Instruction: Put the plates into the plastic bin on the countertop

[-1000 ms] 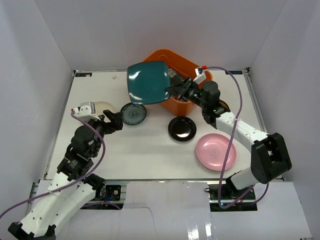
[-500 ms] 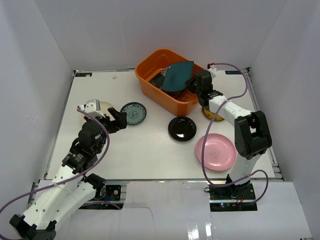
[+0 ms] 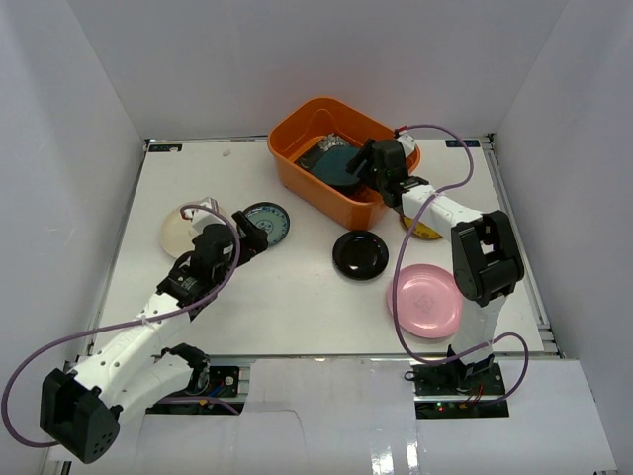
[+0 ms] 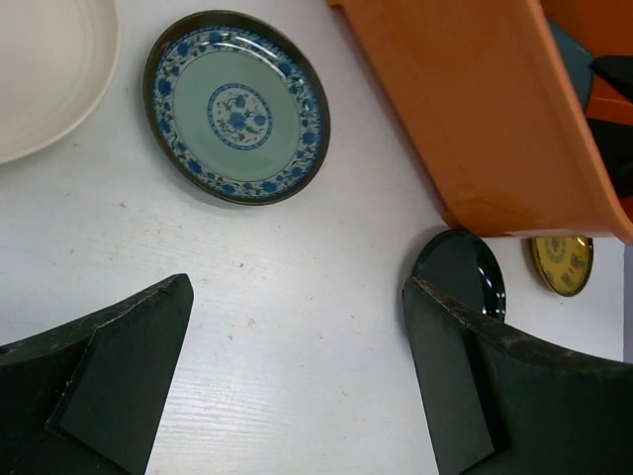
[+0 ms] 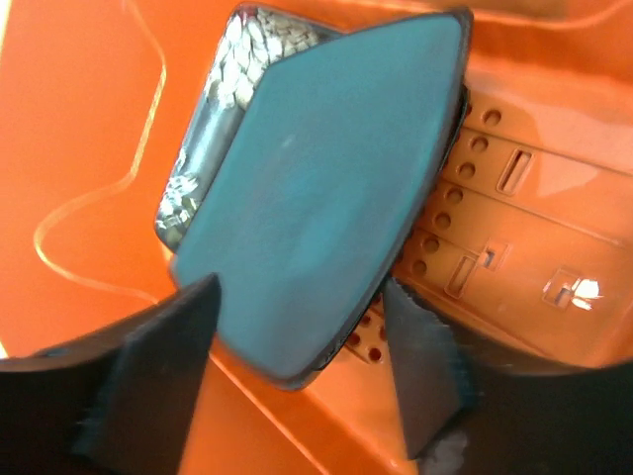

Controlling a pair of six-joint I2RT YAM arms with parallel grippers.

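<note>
The teal square plate [image 5: 326, 188] lies tilted inside the orange plastic bin [image 3: 297, 173], on top of a dark floral square plate [image 5: 223, 89]. My right gripper [image 5: 302, 366] is open at the plate's near corner, one finger on either side, not clamping it. My left gripper [image 4: 297, 381] is open over bare countertop [image 3: 297, 307], just short of the small teal-patterned plate [image 4: 237, 107]. Nothing is between its fingers. A cream plate [image 3: 183, 230] lies to the left of it.
A glossy black plate [image 3: 360, 254] sits in front of the bin, a pink plate [image 3: 425, 301] at the front right, and a yellow-patterned plate [image 3: 423, 230] partly under the right arm. White walls enclose the counter. The right arm's cable loops over the right side.
My right gripper swung the teal square plate down into the bin and has opened, letting it go. The left arm has reached forward and right towards the teal-patterned plate.
</note>
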